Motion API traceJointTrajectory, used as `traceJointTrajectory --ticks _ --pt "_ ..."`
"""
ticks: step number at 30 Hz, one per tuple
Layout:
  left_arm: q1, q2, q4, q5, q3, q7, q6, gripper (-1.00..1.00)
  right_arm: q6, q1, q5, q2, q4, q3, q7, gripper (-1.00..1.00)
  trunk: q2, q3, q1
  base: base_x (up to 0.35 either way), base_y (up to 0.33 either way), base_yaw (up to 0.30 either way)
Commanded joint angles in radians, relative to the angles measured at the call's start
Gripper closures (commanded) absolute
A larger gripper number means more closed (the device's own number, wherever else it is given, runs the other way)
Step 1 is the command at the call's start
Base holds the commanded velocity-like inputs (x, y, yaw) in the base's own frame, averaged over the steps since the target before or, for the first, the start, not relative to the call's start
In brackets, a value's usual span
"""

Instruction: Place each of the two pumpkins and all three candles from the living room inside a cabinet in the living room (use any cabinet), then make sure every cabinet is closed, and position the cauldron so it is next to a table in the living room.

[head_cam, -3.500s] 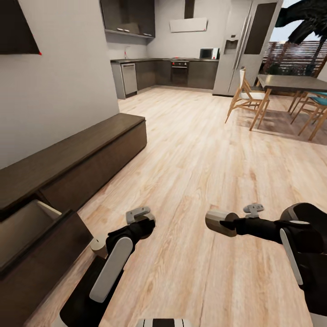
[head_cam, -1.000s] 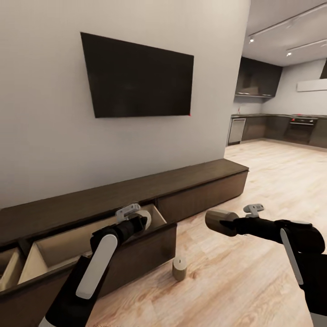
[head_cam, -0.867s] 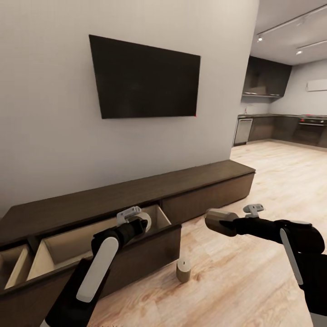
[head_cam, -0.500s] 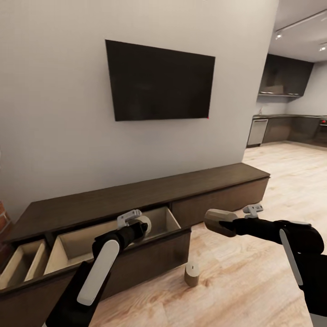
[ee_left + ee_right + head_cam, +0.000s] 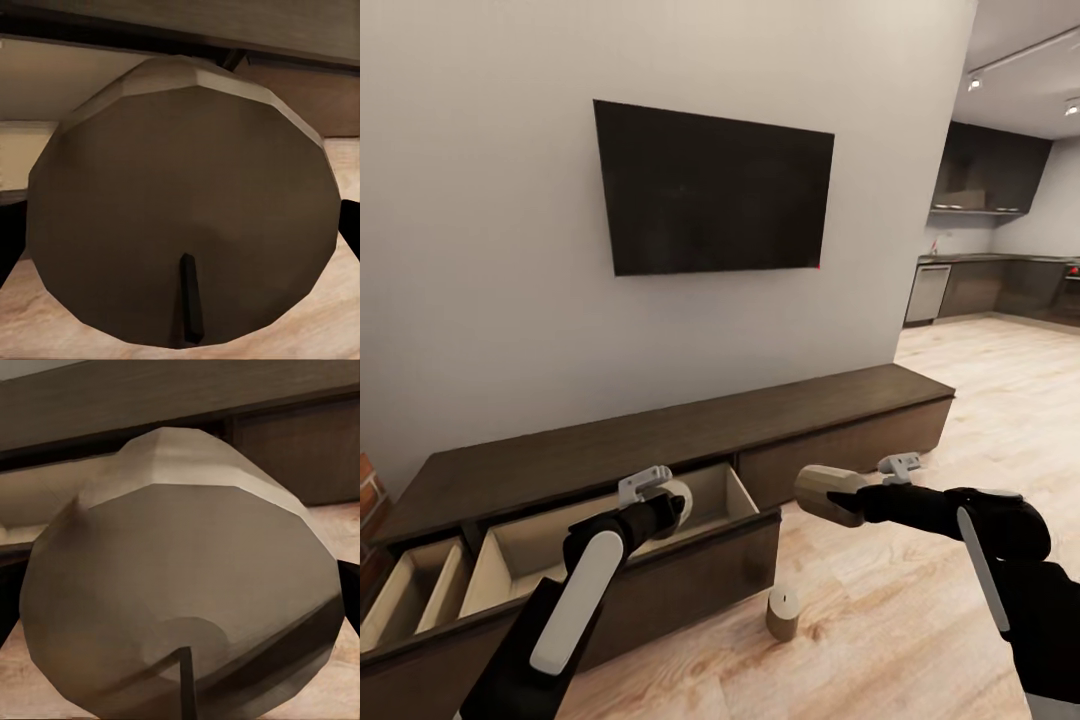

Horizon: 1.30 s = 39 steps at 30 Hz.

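The long dark-brown cabinet [image 5: 680, 428] runs along the wall with two drawers pulled out, a wide one [image 5: 690, 565] and a narrower one [image 5: 405, 600] further left, both with pale interiors. My left gripper [image 5: 672, 500] is shut on a grey-olive candle [image 5: 180, 217] and hovers over the wide drawer's right end. My right gripper [image 5: 832, 495] is shut on a second candle [image 5: 180, 585], held on its side in the air to the right of that drawer. A third candle [image 5: 782, 613] stands upright on the floor just in front of the drawer's right corner. No pumpkins, cauldron or table are in view.
A black TV [image 5: 712, 190] hangs on the white wall above the cabinet. Red brick [image 5: 368, 495] shows at the far left edge. Light wood floor [image 5: 920, 640] stretches right toward the dark kitchen units [image 5: 1000, 288].
The camera has swung left from the kitchen to face the cabinet, then nearly settled. My right arm has shifted slightly left with its candle; the left arm holds steady over the drawer.
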Motion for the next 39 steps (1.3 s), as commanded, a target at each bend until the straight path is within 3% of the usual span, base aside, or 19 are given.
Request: traceJointTrajectory --ticks 1,4,7,17,23,27,30,35,39 --pt "0.001 0.001 0.007 0.000 0.002 0.000 -0.001 1.00 0.000 0.000 0.002 0.008 0.000 0.011 0.000 1.00 0.007 0.003 -0.004 0.000 0.000 0.000" --pt "0.011 0.002 0.022 -0.001 0.015 0.003 -0.002 1.00 0.000 -0.006 0.004 0.019 0.005 0.025 -0.003 1.00 0.028 0.013 -0.015 0.000 0.000 0.100" --pt "0.016 0.002 0.053 -0.002 0.054 0.000 -0.030 1.00 0.000 -0.010 0.007 0.025 0.017 0.030 -0.006 1.00 0.049 0.022 -0.027 0.000 0.000 0.243" --pt "0.018 0.002 0.128 0.000 0.064 -0.007 -0.086 1.00 0.000 -0.012 0.010 0.046 0.043 0.081 -0.009 1.00 0.119 0.053 -0.065 0.000 0.000 0.278" --pt "0.017 0.002 0.137 0.000 0.061 -0.011 -0.087 1.00 0.000 -0.012 0.021 0.093 0.062 0.134 -0.027 1.00 0.161 0.072 -0.088 0.000 0.000 0.285" --pt "0.011 0.003 0.180 -0.005 0.060 -0.022 -0.087 1.00 0.000 -0.012 0.035 0.143 0.131 0.160 -0.122 1.00 0.189 0.085 -0.104 0.000 0.000 0.285" --pt "0.008 0.003 0.206 -0.033 0.060 -0.036 -0.088 1.00 0.000 -0.012 0.038 0.176 0.158 0.167 -0.169 1.00 0.210 0.094 -0.115 0.000 0.000 0.285" --pt "0.007 0.001 0.242 -0.070 0.061 -0.084 -0.089 1.00 0.000 -0.012 0.040 0.197 0.190 0.173 -0.196 1.00 0.245 0.110 -0.134 0.000 0.000 0.286" --pt "0.006 0.001 0.256 -0.078 0.061 -0.101 -0.089 1.00 0.000 -0.012 0.041 0.201 0.205 0.179 -0.201 1.00 0.273 0.122 -0.150 0.000 0.000 0.286"
